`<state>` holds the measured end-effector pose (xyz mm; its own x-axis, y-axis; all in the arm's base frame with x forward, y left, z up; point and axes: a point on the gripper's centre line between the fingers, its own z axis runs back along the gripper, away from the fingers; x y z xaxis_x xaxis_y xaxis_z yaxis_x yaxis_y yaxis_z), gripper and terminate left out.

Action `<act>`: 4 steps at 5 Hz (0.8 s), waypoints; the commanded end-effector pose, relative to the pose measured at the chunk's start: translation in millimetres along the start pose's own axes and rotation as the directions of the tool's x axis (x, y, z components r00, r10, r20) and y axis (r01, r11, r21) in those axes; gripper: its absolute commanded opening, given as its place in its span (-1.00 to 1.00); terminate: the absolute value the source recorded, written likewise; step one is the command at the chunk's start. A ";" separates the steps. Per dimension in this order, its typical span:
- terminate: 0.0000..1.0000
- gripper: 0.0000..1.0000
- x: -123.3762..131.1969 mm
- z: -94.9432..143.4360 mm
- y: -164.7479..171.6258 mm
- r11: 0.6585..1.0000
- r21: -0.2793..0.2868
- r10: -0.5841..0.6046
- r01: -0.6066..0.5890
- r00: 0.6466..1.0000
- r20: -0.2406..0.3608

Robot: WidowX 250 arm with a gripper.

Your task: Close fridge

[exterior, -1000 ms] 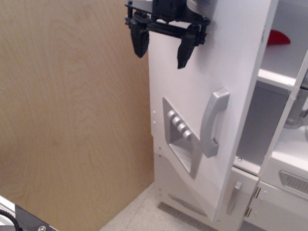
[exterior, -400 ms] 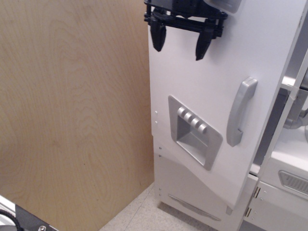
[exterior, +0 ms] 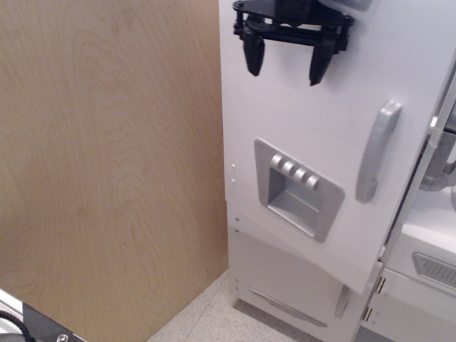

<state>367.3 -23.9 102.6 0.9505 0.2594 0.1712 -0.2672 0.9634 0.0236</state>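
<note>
The tall white toy fridge point(exterior: 299, 121) fills the right half of the view. Its big door carries a long silver handle point(exterior: 376, 151) and a grey recessed dispenser panel point(exterior: 298, 187) with several buttons. The door is swung almost flat against the fridge front, with only a narrow gap at its right edge. My black gripper point(exterior: 285, 65) is open and empty, its two fingertips pointing down against the upper part of the door. The fridge's shelves are hidden behind the door.
A light wooden panel point(exterior: 107, 164) stands to the left of the fridge. A smaller white door with a short silver handle point(exterior: 342, 301) sits below. Grey toy kitchen parts point(exterior: 434, 263) are at the right edge. Speckled floor shows at the bottom.
The fridge door has swung to the right, toward shut, hiding the shelves and the red object inside. My gripper has moved right with the door and stayed open.
</note>
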 end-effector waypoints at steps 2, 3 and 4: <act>-1.00 1.00 27.3 12.0 -7.9 0.999 -0.032 0.036 -0.034 0.997 0.062; -1.00 1.00 30.8 9.6 -9.8 0.999 -0.037 0.042 -0.040 0.997 0.057; -1.00 1.00 34.7 9.0 -9.5 0.998 -0.041 0.052 -0.050 0.997 0.060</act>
<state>393.1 -28.7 98.7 0.9363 0.3007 0.1813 -0.3047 0.9524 -0.0060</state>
